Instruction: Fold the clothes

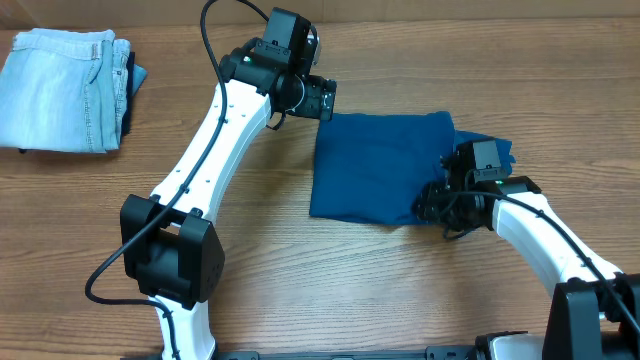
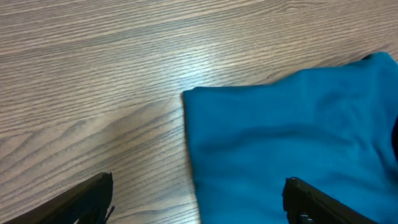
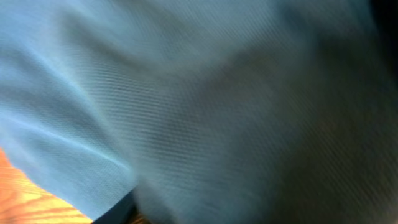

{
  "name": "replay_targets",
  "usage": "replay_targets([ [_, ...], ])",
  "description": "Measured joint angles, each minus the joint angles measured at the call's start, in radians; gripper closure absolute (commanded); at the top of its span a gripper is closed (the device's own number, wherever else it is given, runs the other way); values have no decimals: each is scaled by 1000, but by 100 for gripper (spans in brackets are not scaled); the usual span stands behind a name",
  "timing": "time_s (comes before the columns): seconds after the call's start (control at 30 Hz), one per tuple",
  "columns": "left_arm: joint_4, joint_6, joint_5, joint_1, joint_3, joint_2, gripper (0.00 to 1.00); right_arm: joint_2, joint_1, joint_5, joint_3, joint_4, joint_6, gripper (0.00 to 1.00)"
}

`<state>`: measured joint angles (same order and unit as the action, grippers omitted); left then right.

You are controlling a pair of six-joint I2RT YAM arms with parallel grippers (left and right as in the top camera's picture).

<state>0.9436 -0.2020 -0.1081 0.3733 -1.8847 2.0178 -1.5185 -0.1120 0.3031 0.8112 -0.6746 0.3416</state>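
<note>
The teal-blue shirt (image 1: 375,165) lies folded into a rough rectangle right of the table's middle. My left gripper (image 1: 322,100) hovers open well above the shirt's far left corner. In the left wrist view that corner (image 2: 280,137) lies below the left gripper (image 2: 199,205), with one dark finger over bare wood and the other over cloth. My right gripper (image 1: 432,205) sits low at the shirt's near right edge, where loose cloth bunches. The shirt's fabric (image 3: 205,106) fills the right wrist view, blurred and very close, and hides the jaws.
Pale blue jeans (image 1: 60,90) lie folded at the far left corner of the wooden table (image 1: 260,270). The left arm (image 1: 215,140) stretches diagonally from its base (image 1: 170,250) at the front left. The right arm (image 1: 545,235) comes in from the front right.
</note>
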Motion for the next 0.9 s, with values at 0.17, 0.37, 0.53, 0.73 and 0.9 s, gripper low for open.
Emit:
replay_targets([
  [0.17, 0, 0, 0, 0, 0, 0, 9, 60, 0, -19, 2, -178, 58, 59],
  [0.37, 0, 0, 0, 0, 0, 0, 15, 217, 0, 167, 5, -70, 14, 70],
  [0.53, 10, 5, -26, 0, -3, -1, 11, 291, 0, 228, 19, 79, -5, 76],
  [0.73, 39, 26, -34, 0, -111, -72, 4, 162, 0, 106, 20, 137, -1, 85],
  [0.9, 49, 29, -34, 0, -241, -274, 2, -16, 0, 52, 20, 114, 1, 82],
])
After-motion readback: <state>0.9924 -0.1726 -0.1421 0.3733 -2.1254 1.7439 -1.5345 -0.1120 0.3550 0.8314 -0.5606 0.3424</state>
